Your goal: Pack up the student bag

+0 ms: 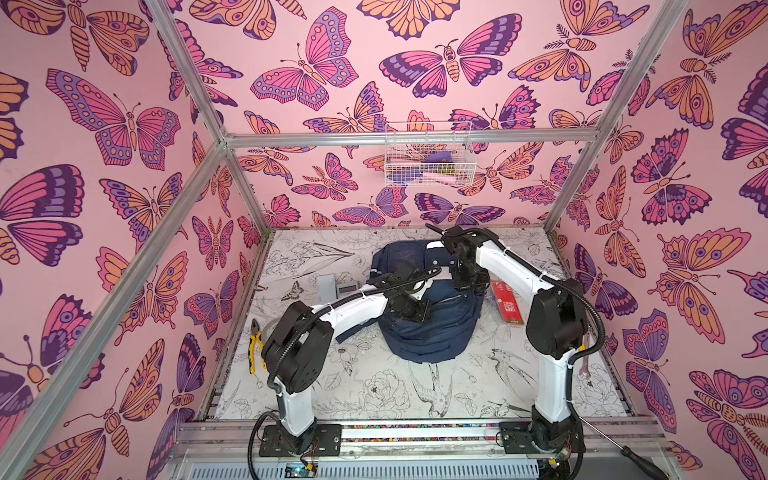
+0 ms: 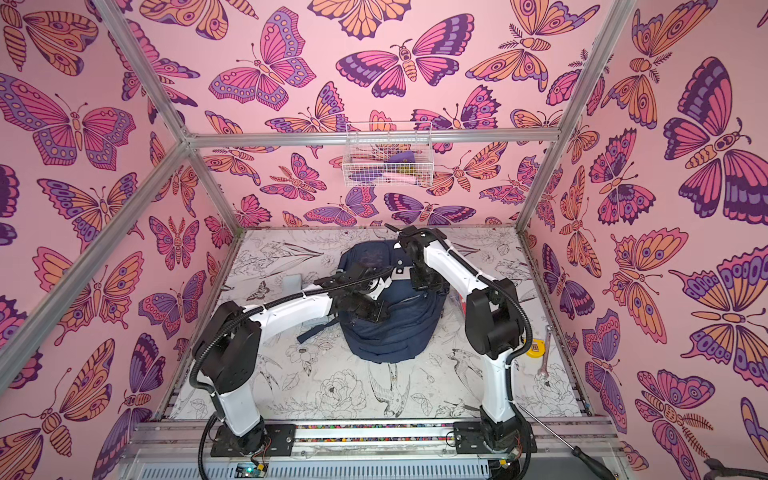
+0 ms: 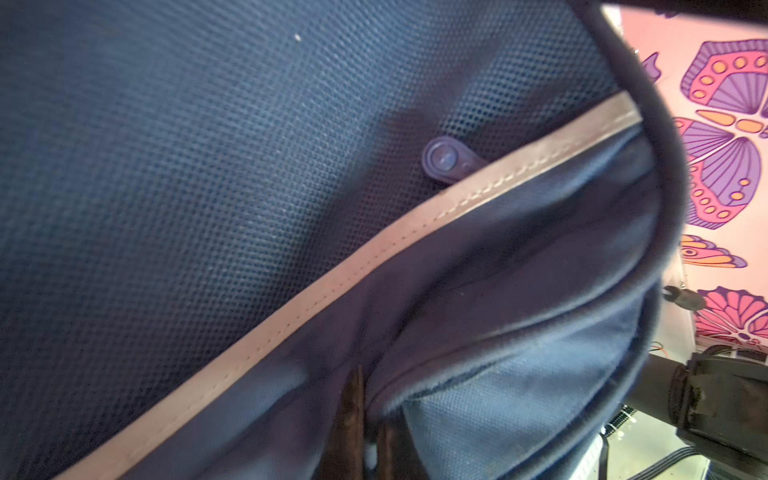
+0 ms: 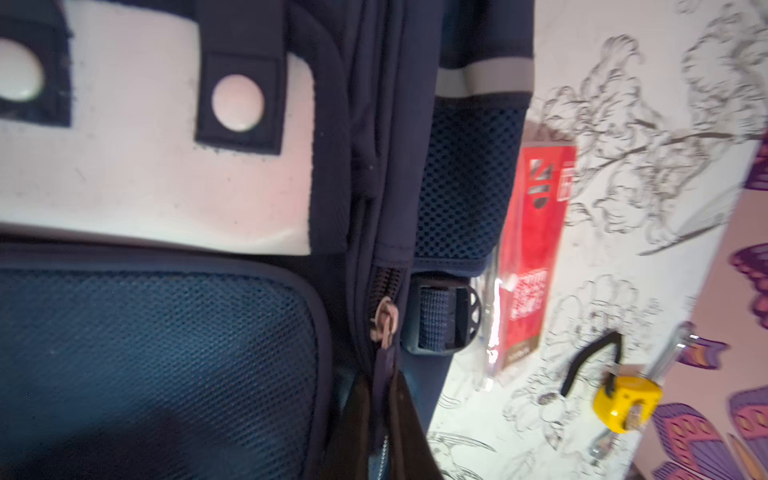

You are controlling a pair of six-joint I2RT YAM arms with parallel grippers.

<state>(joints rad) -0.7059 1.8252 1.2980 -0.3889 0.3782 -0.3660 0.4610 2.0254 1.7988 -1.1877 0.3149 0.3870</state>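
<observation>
Pink walls [image 1: 104,208] printed with big orange, magenta and purple butterflies close in three sides, braced by silver metal bars [image 1: 407,137]. A white wire basket [image 1: 428,156] hangs on the back wall, holding what may be pink and purple bits. The counter [image 1: 374,386] wears black-and-white flower and bird drawings, evenly lit.
</observation>
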